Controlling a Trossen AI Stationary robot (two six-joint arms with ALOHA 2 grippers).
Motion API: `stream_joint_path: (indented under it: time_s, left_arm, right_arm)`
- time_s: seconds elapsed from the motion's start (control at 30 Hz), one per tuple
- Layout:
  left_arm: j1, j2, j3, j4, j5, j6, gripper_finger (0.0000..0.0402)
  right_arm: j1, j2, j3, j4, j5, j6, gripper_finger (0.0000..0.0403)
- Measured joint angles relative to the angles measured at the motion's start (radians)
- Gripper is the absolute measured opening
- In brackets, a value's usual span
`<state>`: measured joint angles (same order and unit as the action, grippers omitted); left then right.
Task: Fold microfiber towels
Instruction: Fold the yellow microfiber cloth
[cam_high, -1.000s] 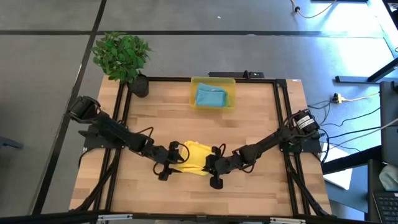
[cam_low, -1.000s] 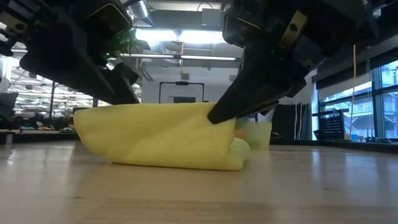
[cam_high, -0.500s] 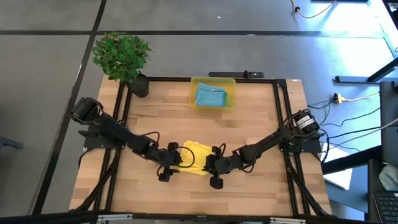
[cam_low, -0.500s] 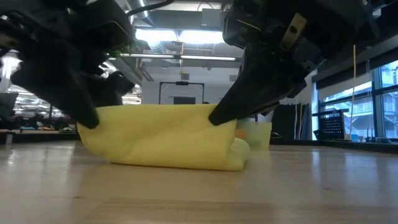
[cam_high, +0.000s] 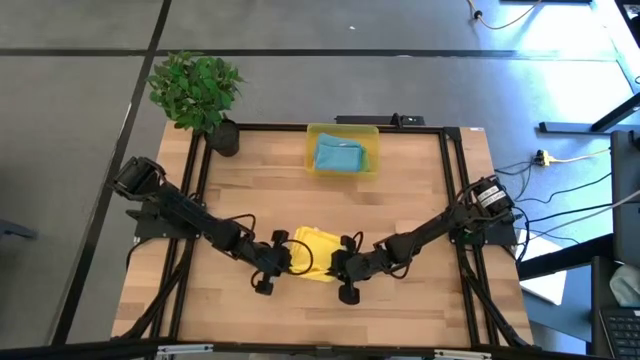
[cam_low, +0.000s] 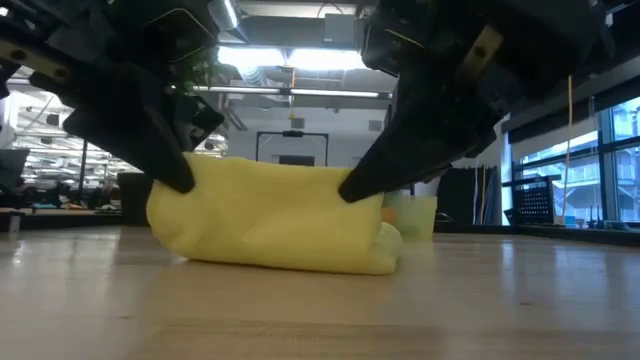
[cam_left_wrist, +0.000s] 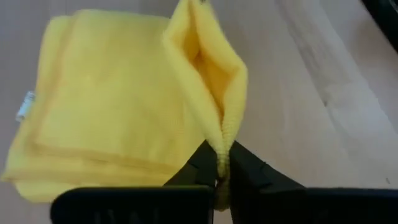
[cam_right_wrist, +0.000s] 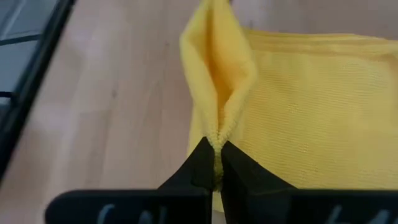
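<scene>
Robotics lab: framed workbench (cam_high: 400, 200), ceiling ducts (cam_low: 290, 75)

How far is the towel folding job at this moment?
Done: one teal-blue towel lies in the yellow bin. In hand: the left tool and the right tool each pinch an edge of the partly folded yellow towel. Left: finishing this fold.

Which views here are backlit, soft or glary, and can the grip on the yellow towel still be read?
Low view: bright ceiling lights behind leave both arms as dark silhouettes; the yellow towel stays readable. Left wrist view: left gripper pinching a towel edge is sharp, the wood beyond soft. Right wrist view: right gripper likewise clear on a pinched fold. High view: glare on the floor at the top right; the table is evenly lit.
</scene>
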<state>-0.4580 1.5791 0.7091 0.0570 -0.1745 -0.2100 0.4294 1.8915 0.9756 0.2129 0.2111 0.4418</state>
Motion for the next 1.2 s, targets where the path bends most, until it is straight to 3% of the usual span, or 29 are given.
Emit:
stream_joint_path:
  time_s: [0.2, 0.43, 0.5, 0.63, 0.8, 0.97, 1.2]
  left_arm:
    - [0.050, -0.001, 0.012, -0.027, 0.001, 0.044, 0.0003]
    - [0.140, -0.001, 0.012, -0.044, 0.117, 0.122, 0.0001]
    - [0.159, -0.004, 0.012, -0.038, 0.169, 0.159, 0.0001]
    - [0.190, -0.004, 0.012, -0.032, 0.219, 0.174, 0.0000]
    - [0.236, -0.011, 0.012, 0.010, 0.266, 0.215, 0.0000]
    - [0.315, -0.012, 0.000, 0.051, 0.321, 0.241, 0.0000]
    - [0.422, -0.018, -0.172, 0.319, 0.422, 0.171, 0.0000]
  right_arm:
    - [-0.005, -0.001, 0.000, -0.071, 0.101, -0.014, 0.0013]
    - [-0.015, -0.001, -0.003, -0.004, 0.048, -0.064, 0.0007]
    - [-0.027, -0.001, -0.038, 0.061, 0.035, -0.064, 0.0007]
    - [-0.050, -0.014, -0.187, 0.358, -0.043, -0.045, 0.0006]
    - [-0.087, -0.050, -0.357, 0.600, -0.049, 0.004, 0.0006]
    - [-0.119, -0.058, -0.426, 0.666, -0.002, 0.050, 0.0006]
    - [-0.145, -0.058, -0.433, 0.677, 0.009, 0.074, 0.0006]
